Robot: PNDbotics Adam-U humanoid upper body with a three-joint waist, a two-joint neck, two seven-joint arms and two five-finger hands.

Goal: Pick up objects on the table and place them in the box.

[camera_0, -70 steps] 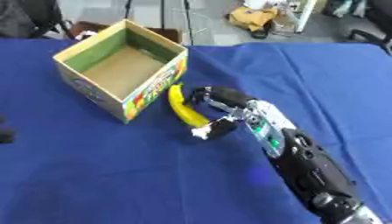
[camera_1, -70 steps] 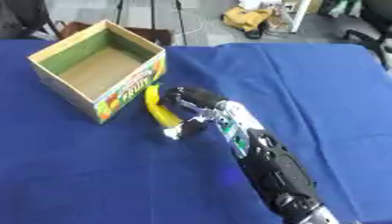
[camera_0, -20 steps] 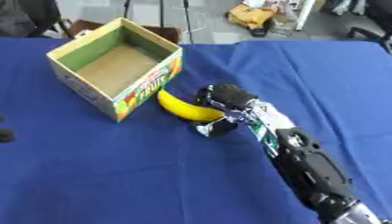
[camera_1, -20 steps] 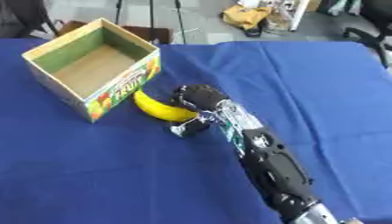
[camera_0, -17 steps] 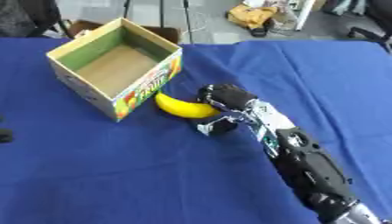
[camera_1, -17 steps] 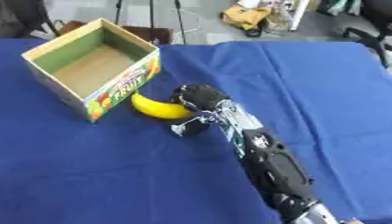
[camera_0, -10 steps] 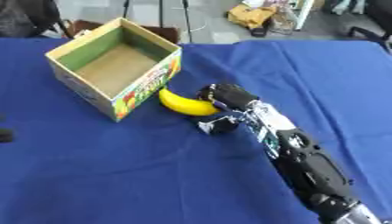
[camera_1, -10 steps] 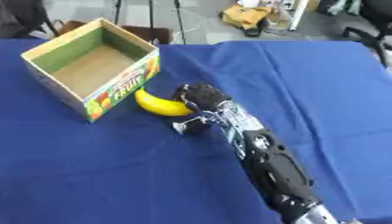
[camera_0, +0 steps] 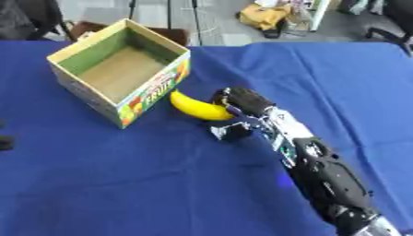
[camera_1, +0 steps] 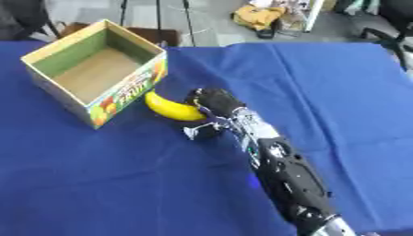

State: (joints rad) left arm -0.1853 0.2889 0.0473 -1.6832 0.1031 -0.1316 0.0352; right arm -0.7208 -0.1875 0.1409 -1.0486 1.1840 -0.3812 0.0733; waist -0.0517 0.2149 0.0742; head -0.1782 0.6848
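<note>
A yellow banana (camera_0: 197,107) lies beside the open cardboard box (camera_0: 121,76), close to its right wall with the fruit print. My right hand (camera_0: 240,103) is shut on the banana's right end, fingers curled over it. The arm runs down to the lower right corner. The box's floor is bare brown card with green inner walls. My left hand shows only as a dark bit (camera_0: 5,142) at the left edge, too little to read.
The blue cloth (camera_0: 121,184) covers the whole table. Beyond its far edge are chair legs, a yellow bag (camera_0: 270,13) and other clutter on the floor.
The banana, earlier lying lengthwise on the cloth by the box, has been turned in my right hand. In the last second it shifted little; the camera view drifted slightly.
</note>
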